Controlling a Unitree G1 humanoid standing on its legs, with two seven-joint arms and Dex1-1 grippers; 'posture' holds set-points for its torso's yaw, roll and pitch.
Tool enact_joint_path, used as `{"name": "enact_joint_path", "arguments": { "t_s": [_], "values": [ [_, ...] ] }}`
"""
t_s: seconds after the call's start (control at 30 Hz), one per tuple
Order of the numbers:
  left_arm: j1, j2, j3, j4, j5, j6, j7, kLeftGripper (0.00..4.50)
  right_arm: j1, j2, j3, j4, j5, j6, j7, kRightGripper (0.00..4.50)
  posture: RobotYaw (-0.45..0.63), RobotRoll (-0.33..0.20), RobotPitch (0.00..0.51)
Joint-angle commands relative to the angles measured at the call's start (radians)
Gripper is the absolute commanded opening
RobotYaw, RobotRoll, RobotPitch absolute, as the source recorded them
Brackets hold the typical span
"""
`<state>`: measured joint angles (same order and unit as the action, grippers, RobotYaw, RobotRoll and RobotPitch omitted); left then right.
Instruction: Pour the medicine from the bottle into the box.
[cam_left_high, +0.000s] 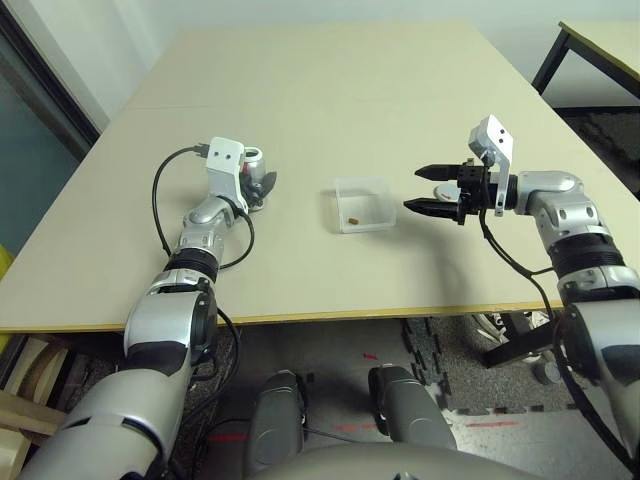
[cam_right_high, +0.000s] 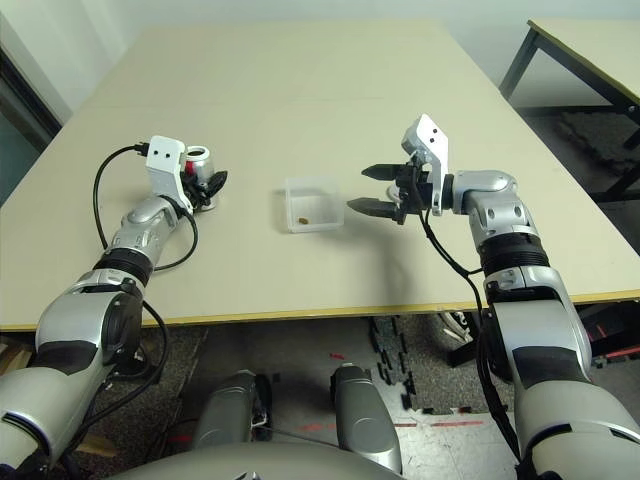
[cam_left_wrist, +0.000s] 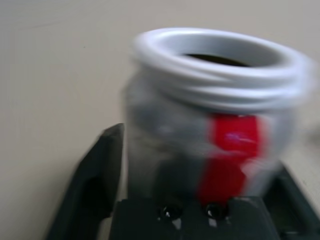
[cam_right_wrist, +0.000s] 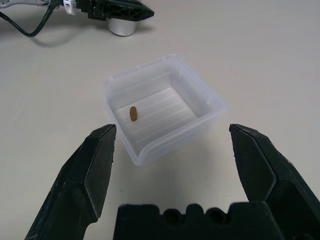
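Note:
The bottle (cam_left_high: 252, 157) stands upright and uncapped on the table at the left, silvery white with a red stripe (cam_left_wrist: 232, 145). My left gripper (cam_left_high: 262, 190) is open, its black fingers (cam_left_wrist: 95, 185) on either side of the bottle's lower body. The clear square box (cam_left_high: 361, 182) sits at the table's middle with the medicine (cam_right_wrist: 133, 113), one small brownish-yellow pill, lying on its floor. My right gripper (cam_left_high: 413, 189) hovers just right of the box, open and holding nothing, pointing toward it.
The beige table (cam_left_high: 330, 90) stretches bare behind the box and both arms. Its front edge (cam_left_high: 330, 315) runs close below my forearms. A second table (cam_left_high: 600, 45) stands at the far right, with dark floor mats (cam_left_high: 600, 135) under it.

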<state>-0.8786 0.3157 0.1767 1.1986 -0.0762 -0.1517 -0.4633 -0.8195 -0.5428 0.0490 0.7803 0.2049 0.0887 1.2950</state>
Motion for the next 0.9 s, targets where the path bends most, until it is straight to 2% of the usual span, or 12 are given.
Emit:
{"name": "enact_joint_path", "arguments": {
  "t_s": [0.03, 0.63, 0.9],
  "values": [
    [0.027, -0.001, -0.008, -0.001, 0.005, -0.010, -0.010, 4.47, -0.021, -0.004, -0.006, 0.010, -0.008, -0.006, 0.006, 4.50, -0.18, 0.000, 0.067],
    [0.116, 0.017, -0.003, -0.143, -0.015, 0.016, -0.054, 4.47, -0.037, 0.015, -0.004, 0.049, -0.018, -0.028, 0.011, 4.50, -0.16, 0.000, 0.073],
    [0.175, 0.027, -0.002, -0.271, -0.033, 0.079, -0.091, 4.47, -0.039, 0.017, -0.007, 0.061, -0.021, -0.035, 0.011, 4.50, -0.15, 0.000, 0.076]
  ]
}}
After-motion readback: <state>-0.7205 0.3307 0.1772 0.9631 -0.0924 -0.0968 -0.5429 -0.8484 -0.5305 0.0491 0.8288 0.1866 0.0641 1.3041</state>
